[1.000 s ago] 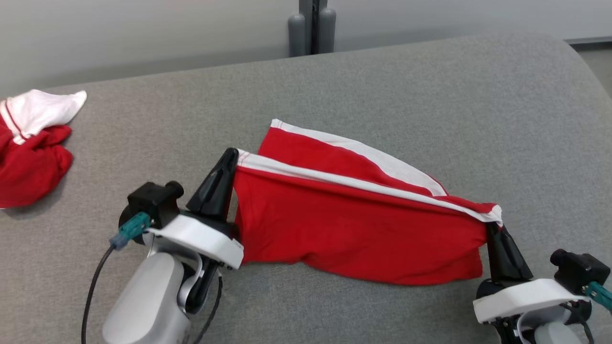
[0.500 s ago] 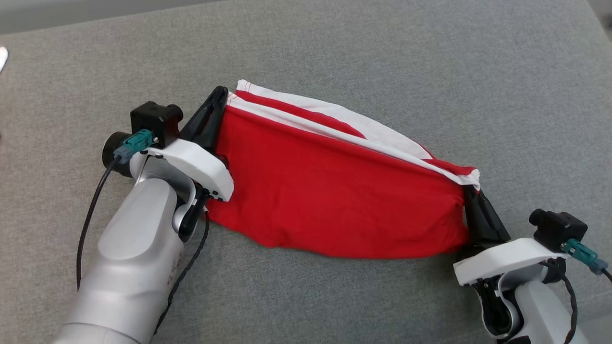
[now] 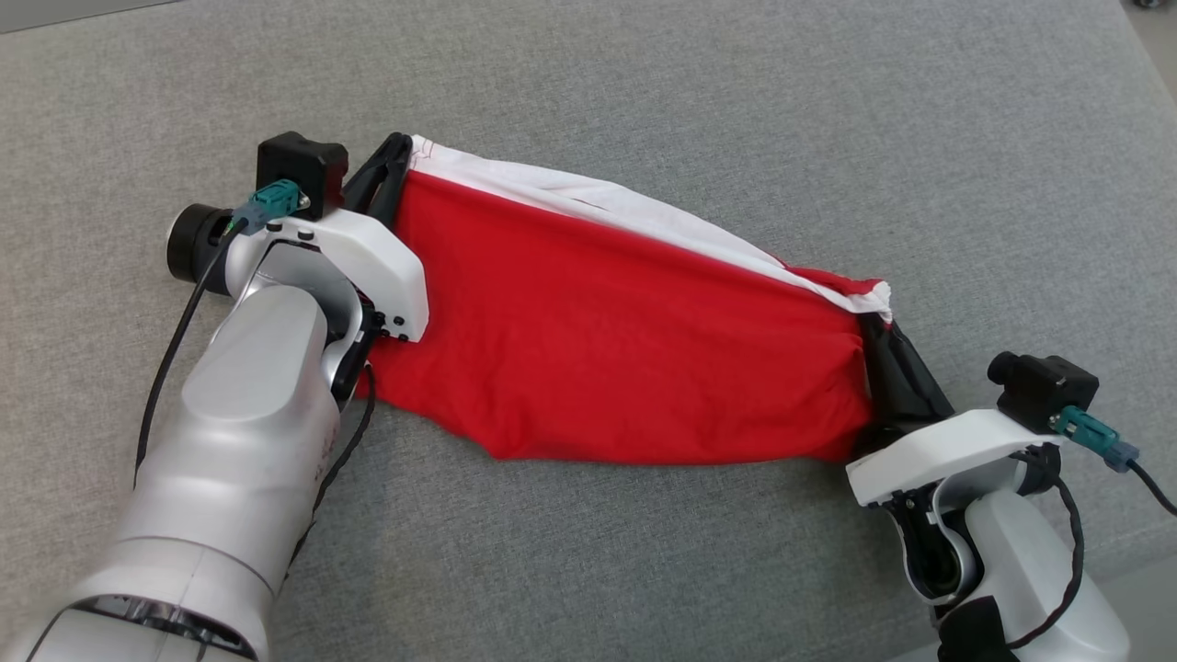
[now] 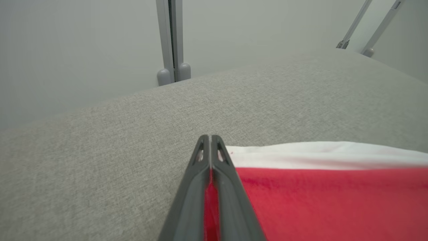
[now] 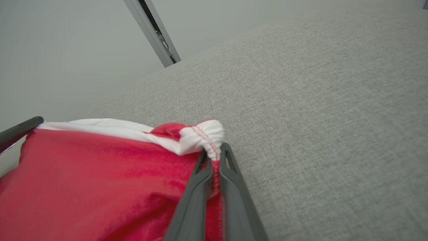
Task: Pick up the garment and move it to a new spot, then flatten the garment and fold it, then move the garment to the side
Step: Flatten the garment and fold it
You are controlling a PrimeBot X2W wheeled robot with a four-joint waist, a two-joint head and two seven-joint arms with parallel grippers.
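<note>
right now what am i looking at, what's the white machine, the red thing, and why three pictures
It is a robot with two white arms, each ending in a gripper with two long dark fingers. One picture looks down from a camera on its head. The other two come from cameras on its wrists, looking along the fingers. On the grey fabric surface is a red garment with a white band along its far edge. The left gripper is shut on one end of the garment and the right gripper on the other, so the cloth is stretched between them.
</note>
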